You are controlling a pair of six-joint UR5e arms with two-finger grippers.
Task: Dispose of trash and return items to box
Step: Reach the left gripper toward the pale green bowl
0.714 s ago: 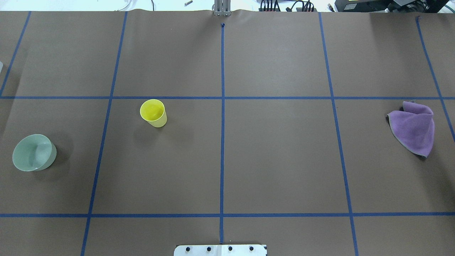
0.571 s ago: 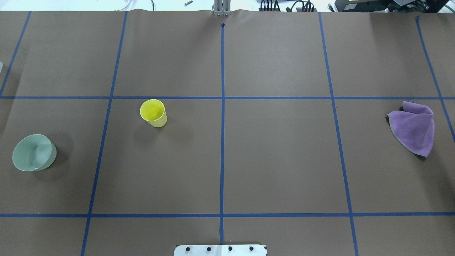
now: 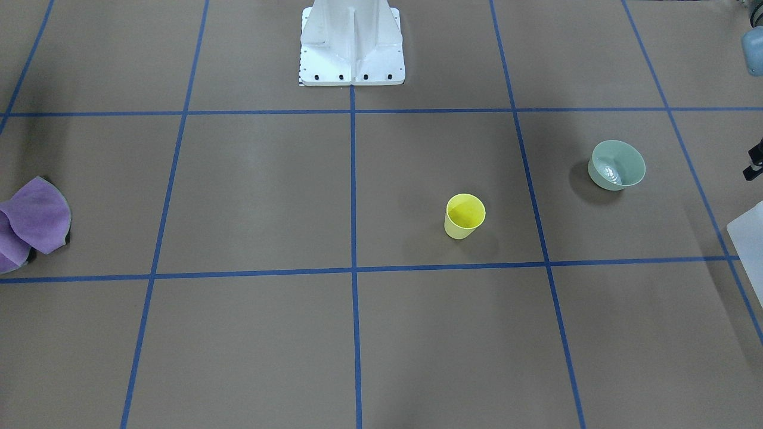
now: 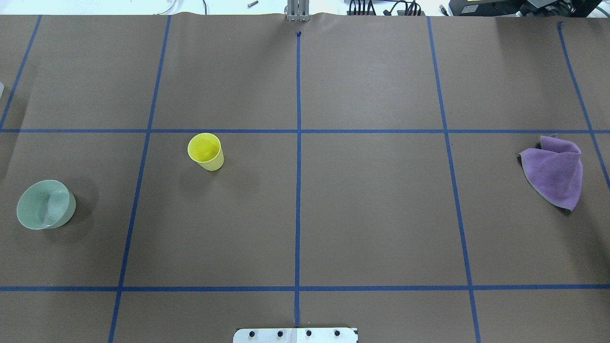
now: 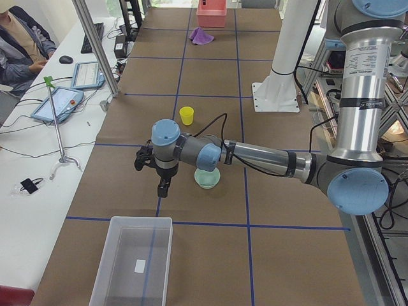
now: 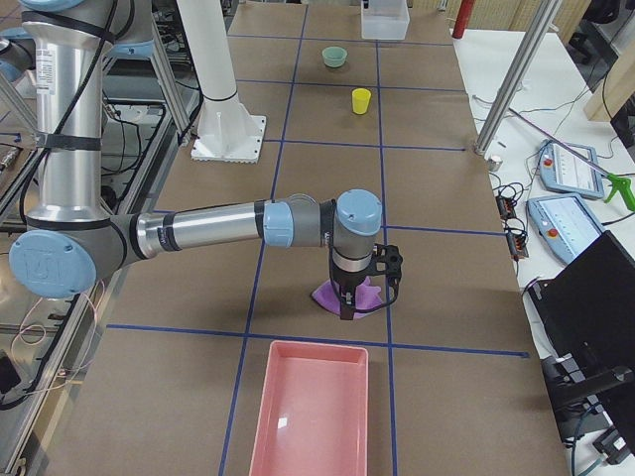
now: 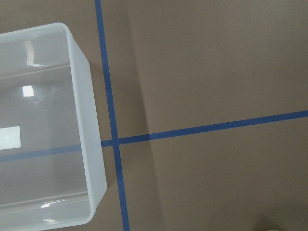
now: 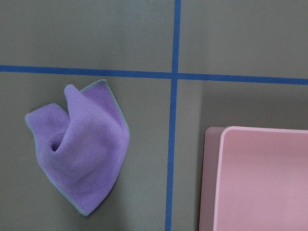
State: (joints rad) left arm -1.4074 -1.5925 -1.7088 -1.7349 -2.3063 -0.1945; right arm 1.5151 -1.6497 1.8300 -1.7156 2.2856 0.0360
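Observation:
The frosted white box [image 5: 131, 261] stands at the table's left end and fills the left of the left wrist view [image 7: 48, 134]. My left gripper [image 5: 159, 182] hangs between the box and the green bowl [image 4: 45, 204]; it is open. The yellow cup [image 4: 206, 151] stands upright to the right of the bowl. A crumpled purple cloth [image 4: 555, 171] lies at the right end, also in the right wrist view [image 8: 82, 149]. My right gripper [image 6: 367, 293] hangs just above the cloth; it is open.
A pink tray [image 6: 310, 412] sits at the table's right end, beside the cloth, and its corner shows in the right wrist view [image 8: 262, 178]. The white robot base [image 3: 351, 42] stands at mid-table on the robot's side. Blue tape lines grid the brown paper.

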